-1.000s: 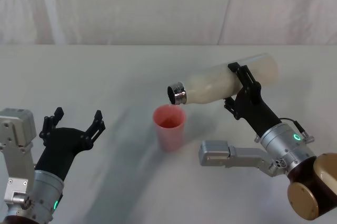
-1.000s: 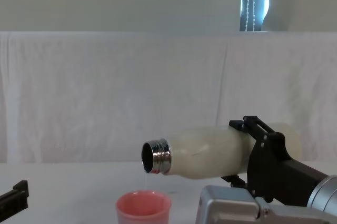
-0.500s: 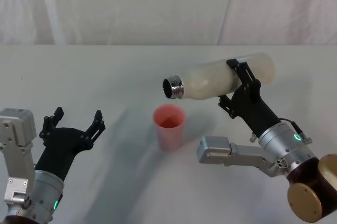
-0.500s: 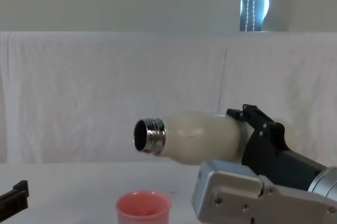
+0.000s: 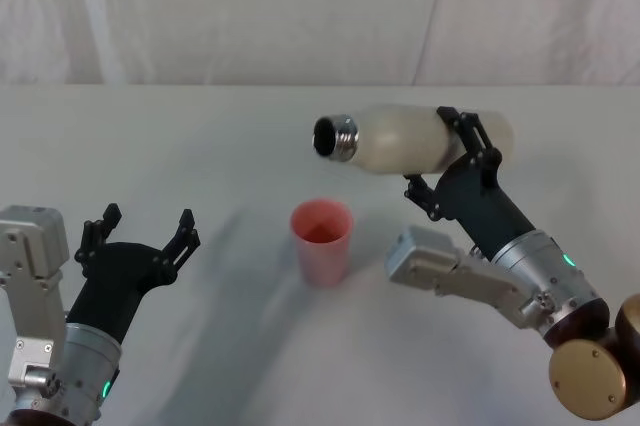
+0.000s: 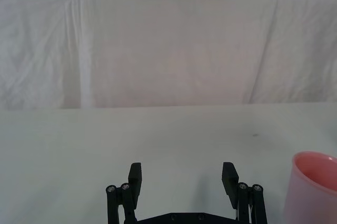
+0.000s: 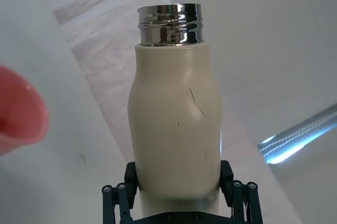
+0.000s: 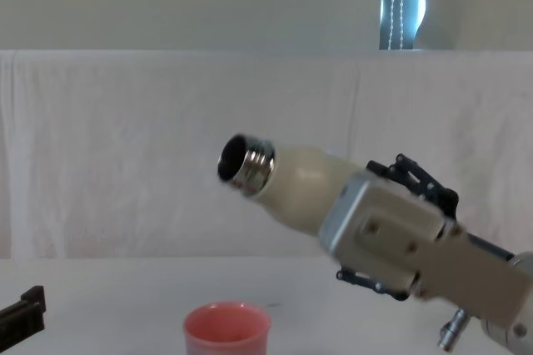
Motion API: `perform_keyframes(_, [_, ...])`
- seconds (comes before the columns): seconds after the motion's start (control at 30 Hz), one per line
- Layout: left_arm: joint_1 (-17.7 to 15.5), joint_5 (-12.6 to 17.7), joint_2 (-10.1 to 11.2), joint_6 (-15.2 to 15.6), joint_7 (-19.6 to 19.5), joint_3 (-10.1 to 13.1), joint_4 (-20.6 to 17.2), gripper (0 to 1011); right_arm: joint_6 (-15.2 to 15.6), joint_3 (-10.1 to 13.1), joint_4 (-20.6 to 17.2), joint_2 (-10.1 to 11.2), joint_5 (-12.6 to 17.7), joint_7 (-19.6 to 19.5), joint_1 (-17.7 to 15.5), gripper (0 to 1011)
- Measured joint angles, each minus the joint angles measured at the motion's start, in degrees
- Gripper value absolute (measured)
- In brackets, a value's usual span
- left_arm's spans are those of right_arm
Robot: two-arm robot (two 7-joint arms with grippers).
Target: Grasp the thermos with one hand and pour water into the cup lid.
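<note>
My right gripper (image 5: 440, 153) is shut on the cream-white thermos (image 5: 400, 139), holding it in the air right of and above the pink cup lid (image 5: 322, 236). The thermos lies nearly level, its open chrome neck (image 5: 335, 136) tipped slightly upward and pointing left, above the cup lid. In the right wrist view the fingers (image 7: 121, 195) clamp the lower body of the thermos (image 7: 176, 124). The cup lid (image 8: 226, 330) stands upright on the table. My left gripper (image 5: 140, 231) rests open, low at the left, apart from the cup lid (image 6: 313, 187).
A white cloth hangs as a backdrop (image 5: 300, 6) behind the table. The silver-grey housing of the right arm (image 5: 450, 271) hovers just right of the cup lid.
The thermos has swung up from a mouth-down tilt over the cup lid to a slightly mouth-up one, and risen. The left arm has not moved.
</note>
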Motion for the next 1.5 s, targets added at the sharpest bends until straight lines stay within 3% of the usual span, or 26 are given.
perform_keyframes(0.3, [0.00,0.00,0.00,0.00,0.00,0.00,0.00,1001,-2.03,3.78,-0.21,-2.87,7.95,2.24,-1.05,957])
perform_keyframes(0.47, [0.00,0.00,0.00,0.00,0.00,0.00,0.00,1001,-3.09,6.75,-0.14,-5.01,14.66,4.57,-1.84,957])
perform_keyframes(0.5, [0.00,0.00,0.00,0.00,0.00,0.00,0.00,1001,-3.09,6.75,-0.14,-5.01,14.66,4.57,-1.84,957])
perform_keyframes(0.63, [0.00,0.00,0.00,0.00,0.00,0.00,0.00,1001,-5.51,9.23,0.34,-6.70,20.88,6.48,-2.73,957])
perform_keyframes(0.67, [0.00,0.00,0.00,0.00,0.00,0.00,0.00,1001,-5.51,9.23,0.34,-6.70,20.88,6.48,-2.73,957])
perform_keyframes(0.77, [0.00,0.00,0.00,0.00,0.00,0.00,0.00,1001,-6.00,10.81,0.52,-7.79,24.72,7.87,-3.36,957])
perform_keyframes(0.9, [0.00,0.00,0.00,0.00,0.00,0.00,0.00,1001,-5.92,12.92,0.60,-9.28,30.04,9.90,-4.28,957])
perform_keyframes(1.27, [0.00,0.00,0.00,0.00,0.00,0.00,0.00,1001,-3.21,16.94,1.19,-12.04,40.63,13.81,-6.04,957])
perform_keyframes(1.5, [0.00,0.00,0.00,0.00,0.00,0.00,0.00,1001,-2.08,18.22,1.84,-12.63,43.38,14.21,-6.39,957])
